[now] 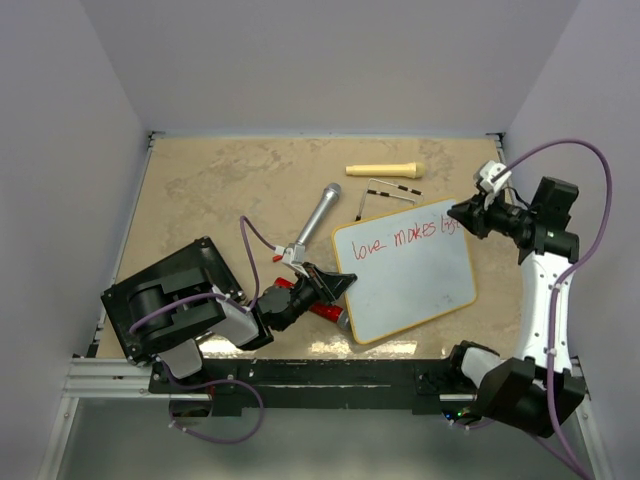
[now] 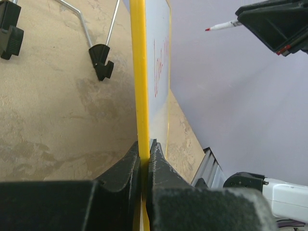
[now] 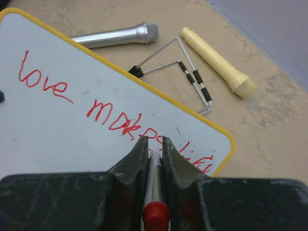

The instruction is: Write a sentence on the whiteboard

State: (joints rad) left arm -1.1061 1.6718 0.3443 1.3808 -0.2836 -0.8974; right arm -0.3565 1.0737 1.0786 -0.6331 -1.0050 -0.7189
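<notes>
The whiteboard (image 1: 410, 285), white with a yellow rim, lies tilted at the table's centre-right. Red words of the sentence (image 1: 405, 240) run along its top: "love makes" and a cramped last word at the right corner. My left gripper (image 1: 340, 283) is shut on the whiteboard's left edge; the left wrist view shows the yellow rim (image 2: 138, 72) pinched between the fingers of my left gripper (image 2: 145, 147). My right gripper (image 1: 462, 215) is shut on a red-capped marker (image 3: 154, 183) above the top right corner. The marker tip (image 2: 208, 29) hangs clear of the board surface.
A silver microphone (image 1: 318, 215), a cream cylinder (image 1: 385, 169) and a wire stand with black feet (image 1: 385, 192) lie behind the board. A red object (image 1: 320, 305) rests under my left gripper. Walls close in the table on three sides.
</notes>
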